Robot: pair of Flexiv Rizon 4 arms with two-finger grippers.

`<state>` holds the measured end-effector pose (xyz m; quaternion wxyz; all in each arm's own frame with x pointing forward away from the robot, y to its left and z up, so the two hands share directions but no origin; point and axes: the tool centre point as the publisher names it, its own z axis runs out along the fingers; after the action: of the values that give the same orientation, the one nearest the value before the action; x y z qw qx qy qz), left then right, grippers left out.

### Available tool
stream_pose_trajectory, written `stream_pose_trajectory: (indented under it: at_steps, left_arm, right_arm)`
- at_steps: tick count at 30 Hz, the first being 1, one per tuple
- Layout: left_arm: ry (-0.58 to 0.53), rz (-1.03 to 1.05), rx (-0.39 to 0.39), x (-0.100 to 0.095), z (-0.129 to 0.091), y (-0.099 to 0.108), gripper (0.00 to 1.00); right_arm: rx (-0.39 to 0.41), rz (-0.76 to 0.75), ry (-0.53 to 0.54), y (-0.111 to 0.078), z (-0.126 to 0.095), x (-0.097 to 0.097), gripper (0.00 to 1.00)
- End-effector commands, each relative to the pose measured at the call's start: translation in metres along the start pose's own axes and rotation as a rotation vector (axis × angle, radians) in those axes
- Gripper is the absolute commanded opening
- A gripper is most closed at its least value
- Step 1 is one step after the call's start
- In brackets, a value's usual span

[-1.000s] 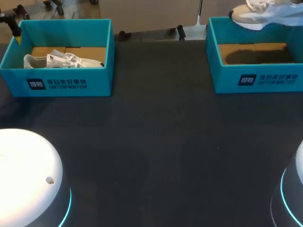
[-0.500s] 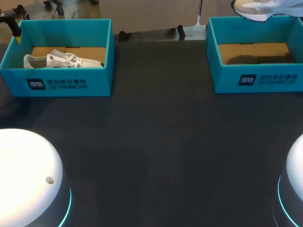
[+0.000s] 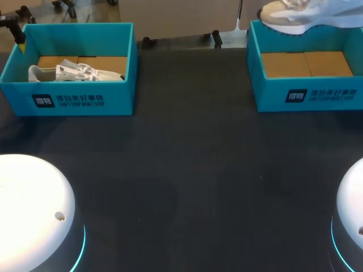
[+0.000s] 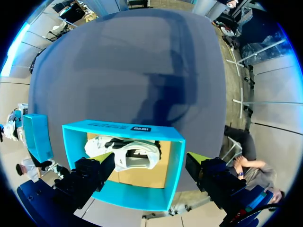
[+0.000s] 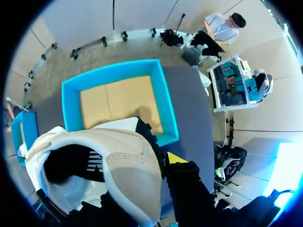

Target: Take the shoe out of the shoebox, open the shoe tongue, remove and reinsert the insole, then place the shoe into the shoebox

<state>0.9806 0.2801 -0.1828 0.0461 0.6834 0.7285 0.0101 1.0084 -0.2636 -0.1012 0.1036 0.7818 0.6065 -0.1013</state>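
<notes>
Dark desk [image 3: 187, 170], two teal boxes. Right fingers [image 5: 176, 158] are clamped on the shoe [image 5: 94, 161] at its opening rim. In the last second it has lifted clear of the right box [image 3: 306, 93] below them, so removal looks complete. Left fingers [image 4: 90, 172] are apart above the left box [image 4: 123, 137], with the second shoe [image 4: 125, 153] inside.

White shoe [image 3: 289, 20] hangs above the empty right shoebox [image 3: 272, 95]; second shoe [image 3: 74, 72] lies inside the left shoebox [image 3: 116, 99].

Lighting is even, from overhead. The dark worktop [image 4: 94, 71] carries a soft arm shadow beyond the left shoebox [image 4: 175, 158]. The white left arm base [image 3: 28, 195] glares, nearly washed out.
</notes>
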Motion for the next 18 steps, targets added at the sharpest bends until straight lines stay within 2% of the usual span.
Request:
stream_pose_trajectory:
  at_steps: [1, 5, 6, 7, 11, 18]
  left_arm:
    - [0.002, 0.001, -0.002, 0.0, 0.0, -0.001, 1.0]
    - [0.002, 0.001, -0.002, 0.0, 0.0, -0.001, 1.0]
    - [0.002, 0.001, -0.002, 0.0, 0.0, -0.001, 1.0]
    - [0.002, 0.001, -0.002, 0.0, 0.0, -0.001, 1.0]
    - [0.002, 0.001, -0.002, 0.0, 0.0, -0.001, 1.0]
    - [0.002, 0.001, -0.002, 0.0, 0.0, -0.001, 1.0]
  right_arm:
    - [-0.161, 0.011, 0.001, -0.05, -0.002, 0.007, 0.0]
    - [-0.17, 0.029, -0.004, -0.079, -0.007, 0.017, 0.0]
    - [-0.168, 0.031, -0.007, -0.081, -0.007, 0.017, 0.0]
    - [-0.169, 0.031, -0.006, -0.093, -0.009, 0.021, 0.0]
    - [-0.156, 0.04, 0.011, -0.115, -0.009, 0.03, 0.0]
    - [-0.156, 0.04, 0.011, -0.115, -0.009, 0.03, 0.0]
